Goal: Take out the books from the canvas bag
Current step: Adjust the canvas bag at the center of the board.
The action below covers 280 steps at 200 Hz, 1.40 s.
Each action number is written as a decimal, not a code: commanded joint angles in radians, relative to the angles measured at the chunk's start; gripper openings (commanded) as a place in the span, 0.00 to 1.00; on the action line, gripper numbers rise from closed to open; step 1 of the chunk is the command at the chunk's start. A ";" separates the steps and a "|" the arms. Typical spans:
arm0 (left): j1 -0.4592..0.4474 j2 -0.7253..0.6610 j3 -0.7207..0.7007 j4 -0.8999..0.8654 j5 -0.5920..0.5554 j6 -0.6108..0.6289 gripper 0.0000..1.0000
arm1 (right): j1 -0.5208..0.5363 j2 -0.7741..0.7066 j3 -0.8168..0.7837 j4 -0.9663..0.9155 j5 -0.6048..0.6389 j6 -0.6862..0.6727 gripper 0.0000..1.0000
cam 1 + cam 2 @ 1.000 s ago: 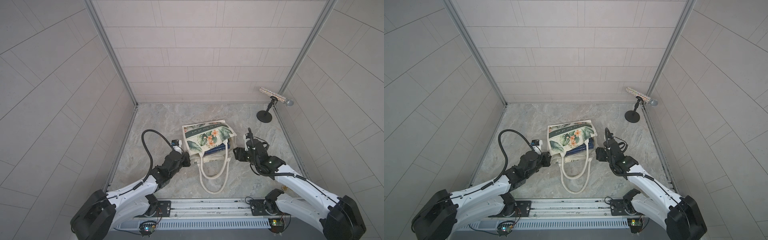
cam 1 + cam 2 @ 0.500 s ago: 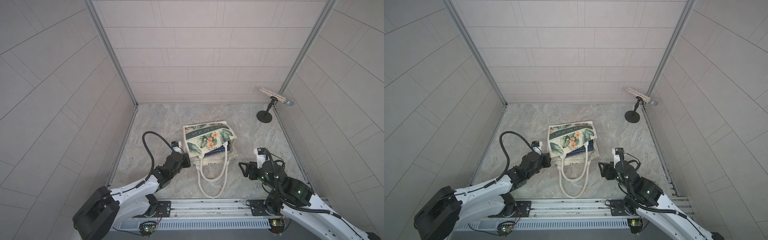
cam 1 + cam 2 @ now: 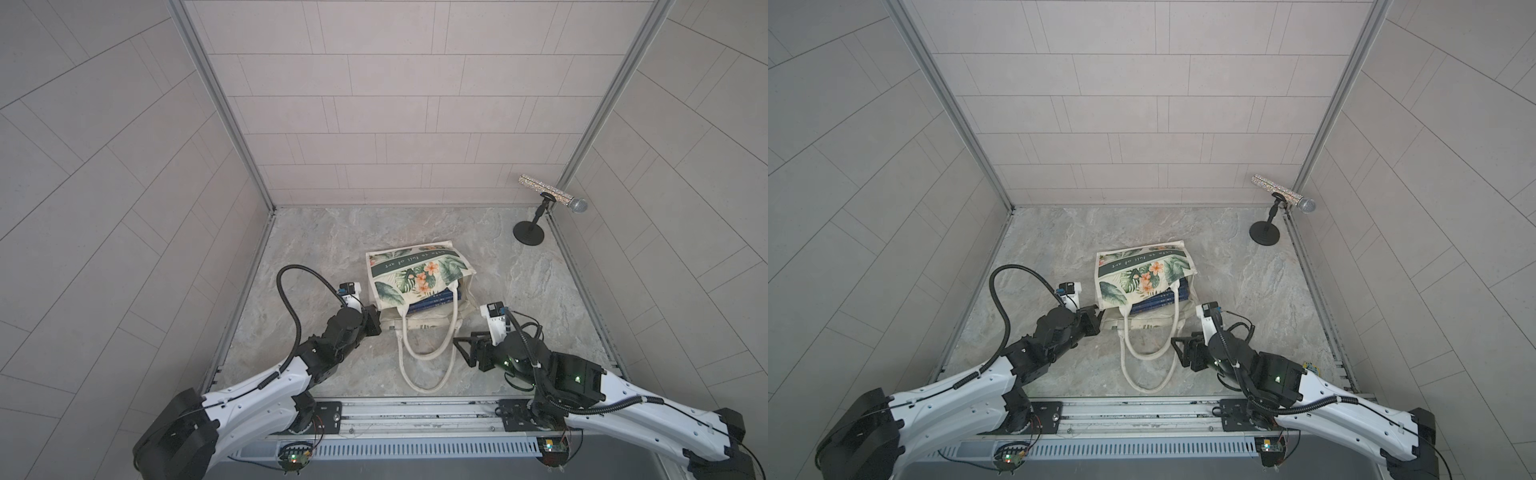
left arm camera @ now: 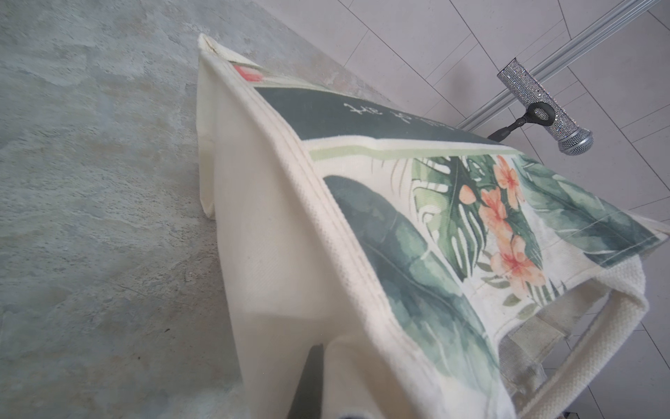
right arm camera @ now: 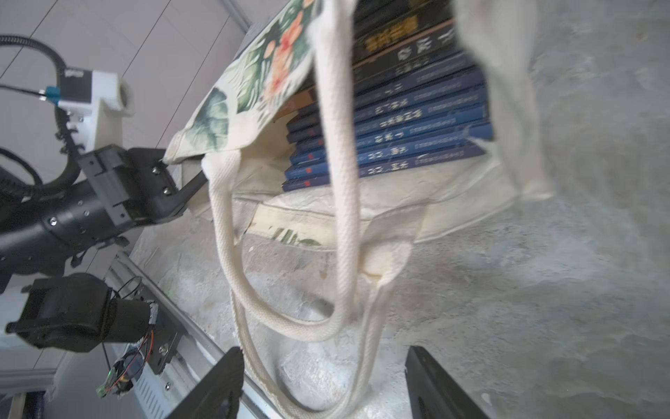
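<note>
The right gripper (image 3: 464, 352), jaws wide and empty, has drawn back from the 3 o'clock side of the canvas bag (image 3: 415, 274) to about 5 o'clock and faces its mouth, seemingly lining up a reach inside. The left gripper (image 3: 380, 321) stays clamped on the mouth's 8 o'clock corner, lifting it open. Inside lie the books (image 3: 430, 300), stacked flat, spines toward 6 o'clock, none out yet
</note>
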 commanded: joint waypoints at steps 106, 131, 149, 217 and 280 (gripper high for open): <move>-0.011 0.020 0.007 0.104 0.054 0.040 0.00 | 0.299 0.392 -0.072 0.465 0.323 0.348 0.72; -0.012 0.039 0.007 0.121 0.063 0.039 0.00 | 0.308 0.458 -0.135 0.598 0.346 0.435 0.71; -0.011 0.044 0.007 0.140 0.080 0.038 0.00 | 0.311 0.487 -0.166 0.690 0.379 0.437 0.70; -0.011 0.052 0.007 0.146 0.067 0.065 0.00 | 0.343 0.526 -0.161 0.662 0.465 0.515 0.70; -0.011 0.040 0.007 0.172 0.056 0.122 0.00 | 0.392 0.570 -0.163 0.691 0.578 0.594 0.73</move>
